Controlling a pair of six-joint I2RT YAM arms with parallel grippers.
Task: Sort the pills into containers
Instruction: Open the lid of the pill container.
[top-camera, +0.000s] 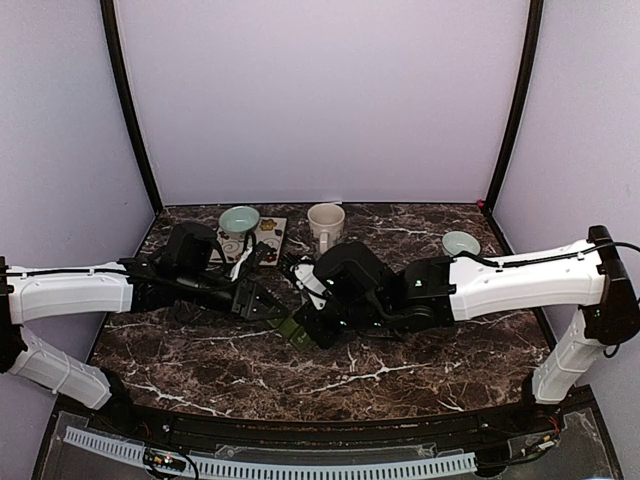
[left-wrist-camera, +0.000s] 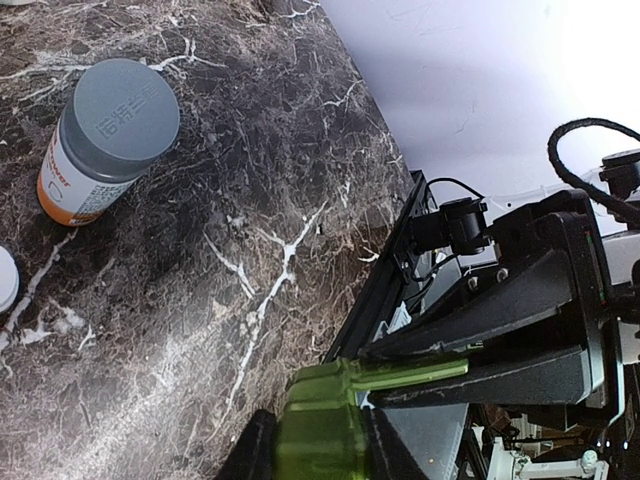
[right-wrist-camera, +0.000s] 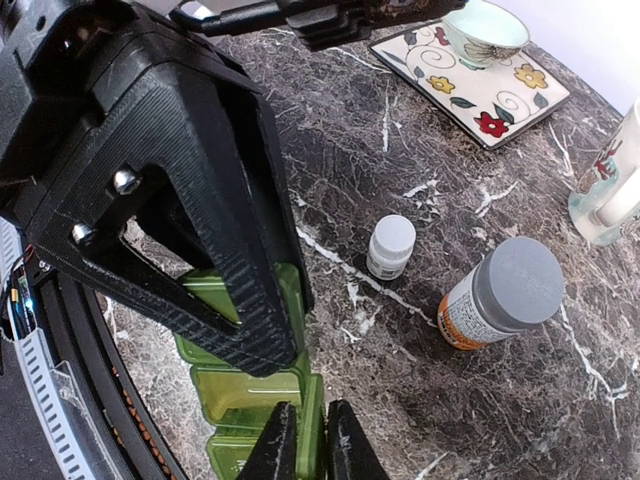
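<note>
We find the small flat green plastic pill box (right-wrist-camera: 240, 385) gripped from both sides at the middle of the dark marbled bench (top-camera: 420, 375).
The left tool (left-wrist-camera: 318, 445) is clamped across one end of it; the right tool (right-wrist-camera: 308, 448) pinches a thin wall beside its square compartments. Near it stand a small white bottle (right-wrist-camera: 390, 247) and an orange bottle with a grey cap (right-wrist-camera: 500, 295).

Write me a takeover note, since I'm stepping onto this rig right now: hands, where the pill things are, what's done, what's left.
Left hand: closed on the green pill box, mid-table.
Right hand: pinching a wall of the same box.
Grey-capped bottle and small white bottle: capped, on the table near the box.
Done: nothing visible; the compartments in view hold no pills.
Left: open the bottles, sort the pills.
</note>
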